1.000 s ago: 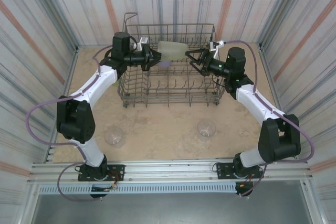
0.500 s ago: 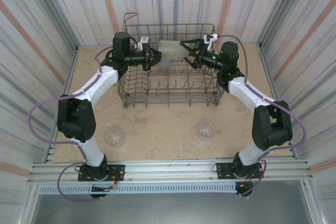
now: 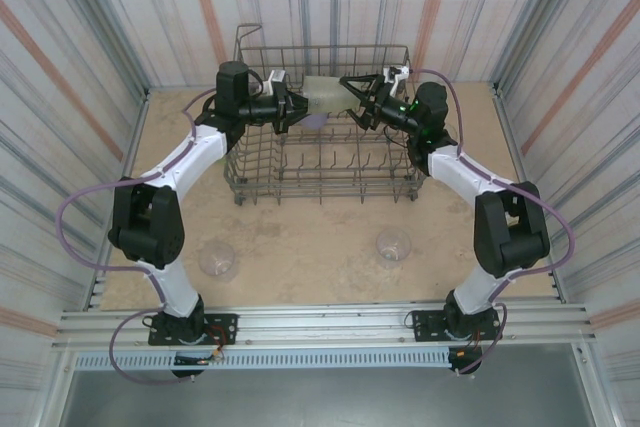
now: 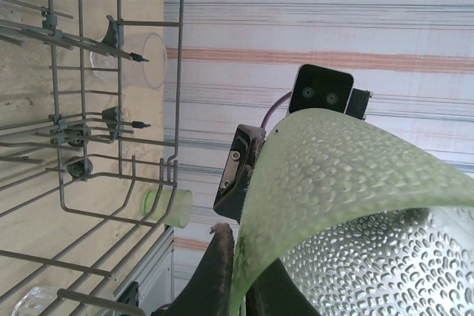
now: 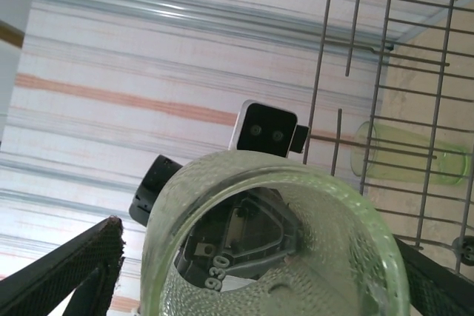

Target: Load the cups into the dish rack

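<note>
A translucent yellow-green cup (image 3: 322, 95) hangs on its side above the back of the grey wire dish rack (image 3: 320, 188), between 2 robot arms. The left fingers (image 4: 221, 268) are pinched shut on the cup's wall at the rim. The right fingers (image 5: 70, 271) stand wide, 1 on each side of the cup's other end, not visibly touching it. This looks like a mid-air handover. The next move probably calls for the right fingers to close on the cup before the left lets go, then a careful lowering among the upright tines. 2 clear cups (image 3: 217, 259) sit on the desk (image 3: 300, 227) in front of the rack, well apart.
</note>
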Motion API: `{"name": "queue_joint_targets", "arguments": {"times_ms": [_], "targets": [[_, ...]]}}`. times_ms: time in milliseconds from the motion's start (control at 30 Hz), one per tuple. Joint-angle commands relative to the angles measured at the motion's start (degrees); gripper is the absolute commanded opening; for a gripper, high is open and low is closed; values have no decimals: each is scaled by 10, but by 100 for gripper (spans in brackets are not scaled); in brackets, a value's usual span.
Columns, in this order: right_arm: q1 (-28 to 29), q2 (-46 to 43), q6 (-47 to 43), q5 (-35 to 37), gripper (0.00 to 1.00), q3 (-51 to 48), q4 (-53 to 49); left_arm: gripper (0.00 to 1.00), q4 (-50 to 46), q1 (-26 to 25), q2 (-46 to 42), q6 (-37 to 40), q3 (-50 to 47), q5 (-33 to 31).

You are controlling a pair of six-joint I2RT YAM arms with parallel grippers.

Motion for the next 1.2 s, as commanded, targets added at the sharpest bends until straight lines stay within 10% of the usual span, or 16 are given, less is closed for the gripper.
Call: {"name": "queue_joint_targets", "arguments": {"times_ms": [0, 267, 533, 1167], "targets": [[5, 9, 32, 9, 77, 13, 59, 0, 12, -4, 8, -2, 1, 20], [4, 4, 47, 17, 50, -1, 88, 17, 5, -3, 9, 5, 3, 22], [-21, -36, 7, 20, 46, -15, 24, 57, -110, 8, -29, 99, 26, -20], [-32, -79, -290, 68, 46, 87, -379, 94, -299, 118, -148, 292, 52, -56]]}}
